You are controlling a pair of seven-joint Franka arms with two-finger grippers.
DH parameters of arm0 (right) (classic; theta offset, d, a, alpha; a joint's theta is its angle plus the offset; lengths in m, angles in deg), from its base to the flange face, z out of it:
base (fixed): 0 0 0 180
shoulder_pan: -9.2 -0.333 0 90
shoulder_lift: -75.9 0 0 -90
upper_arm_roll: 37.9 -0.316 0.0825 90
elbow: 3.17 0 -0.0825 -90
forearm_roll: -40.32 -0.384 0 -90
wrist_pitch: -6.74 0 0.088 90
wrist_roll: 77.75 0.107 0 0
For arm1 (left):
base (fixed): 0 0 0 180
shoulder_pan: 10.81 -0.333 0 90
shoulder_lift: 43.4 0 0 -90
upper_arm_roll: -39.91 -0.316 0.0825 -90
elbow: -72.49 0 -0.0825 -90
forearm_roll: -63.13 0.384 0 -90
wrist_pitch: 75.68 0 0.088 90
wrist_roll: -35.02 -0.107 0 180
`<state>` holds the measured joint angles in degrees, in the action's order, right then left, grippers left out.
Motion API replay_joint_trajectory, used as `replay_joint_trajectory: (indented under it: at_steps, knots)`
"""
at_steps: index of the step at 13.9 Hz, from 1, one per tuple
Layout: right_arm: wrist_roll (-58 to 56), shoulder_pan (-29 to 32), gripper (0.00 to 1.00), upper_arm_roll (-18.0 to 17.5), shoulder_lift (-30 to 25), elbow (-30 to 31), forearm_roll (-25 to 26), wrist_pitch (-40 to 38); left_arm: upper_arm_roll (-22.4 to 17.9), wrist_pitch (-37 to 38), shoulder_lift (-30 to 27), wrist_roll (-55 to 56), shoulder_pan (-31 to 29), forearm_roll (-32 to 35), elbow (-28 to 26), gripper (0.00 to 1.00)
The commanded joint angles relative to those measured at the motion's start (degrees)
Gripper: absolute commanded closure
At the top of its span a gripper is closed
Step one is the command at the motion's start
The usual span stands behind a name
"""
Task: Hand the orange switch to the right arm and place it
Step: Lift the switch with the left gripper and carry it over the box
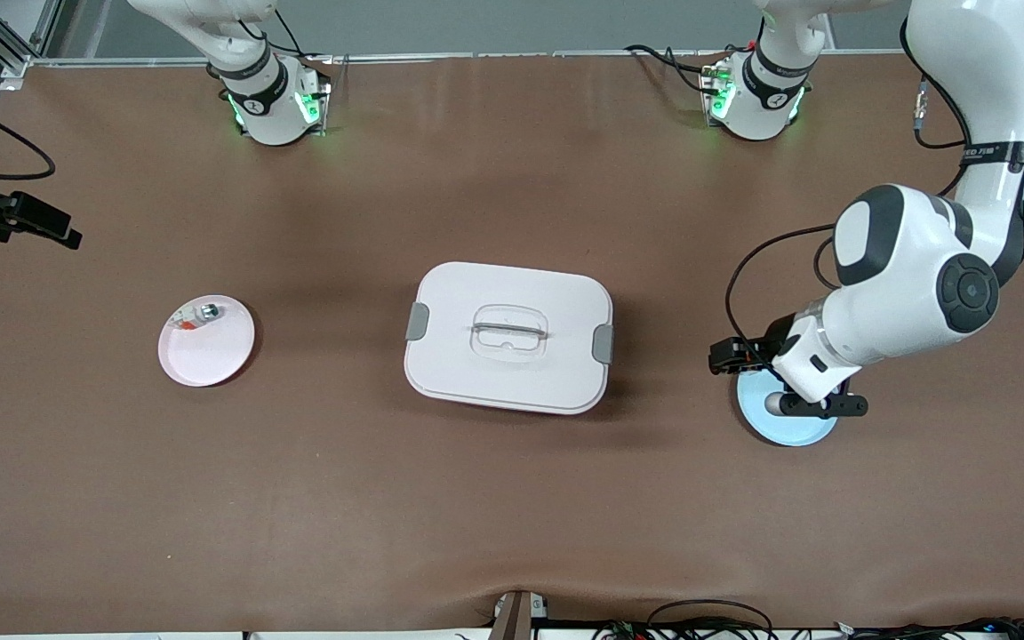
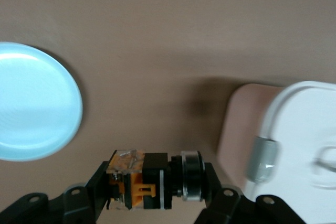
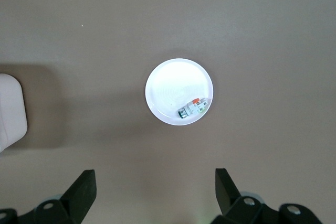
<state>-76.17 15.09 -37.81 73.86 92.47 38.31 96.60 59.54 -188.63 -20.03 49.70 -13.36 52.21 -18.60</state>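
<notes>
The orange switch [image 2: 144,179], a small black body with orange marks and a silver ring, lies crosswise between the fingers of my left gripper [image 2: 155,182], which is shut on it. In the front view this gripper [image 1: 819,406] hangs high up in front of the light blue plate [image 1: 783,431] toward the left arm's end of the table. My right gripper [image 3: 156,187] is open and holds nothing. It hovers high above the table near the pink plate [image 3: 173,87].
A white lidded box [image 1: 508,336] with grey clips and a handle sits mid-table. The pink plate [image 1: 210,356] toward the right arm's end holds a small silver-and-clear part with a red bit [image 1: 195,317]. Cables lie along the table's edge nearest the front camera.
</notes>
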Motion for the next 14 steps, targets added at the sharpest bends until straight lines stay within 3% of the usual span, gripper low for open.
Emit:
replay_joint_trajectory:
  at_steps: [1, 3, 5, 9, 14]
  knots:
    - [-0.2, 1.1, 0.00, -1.0, 0.6, -1.6, 0.7, -1.2, 2.0, 2.8, -0.3, 5.8, 0.0, -3.6, 2.8, 0.96]
    - [-0.1, 1.1, 0.00, -1.0, 0.7, -1.6, 0.7, -1.2, 4.2, 2.8, -0.3, 10.9, 0.1, -6.0, 3.8, 0.97]
    - [0.0, 1.3, 0.00, -0.9, 4.8, -2.1, 0.3, -1.2, 6.5, 2.8, -0.2, 18.9, 0.4, -6.2, 5.6, 0.99]
    - [-0.3, 2.5, 0.00, -1.0, 7.7, -2.6, 0.3, -1.2, 11.1, 2.6, 0.5, 33.5, 1.0, -9.6, 8.6, 0.99]
    - [0.7, 0.8, 0.00, -1.5, 7.6, -2.0, -1.4, -3.5, 11.2, 0.7, 4.1, 54.8, 8.9, -9.7, 15.4, 0.99]
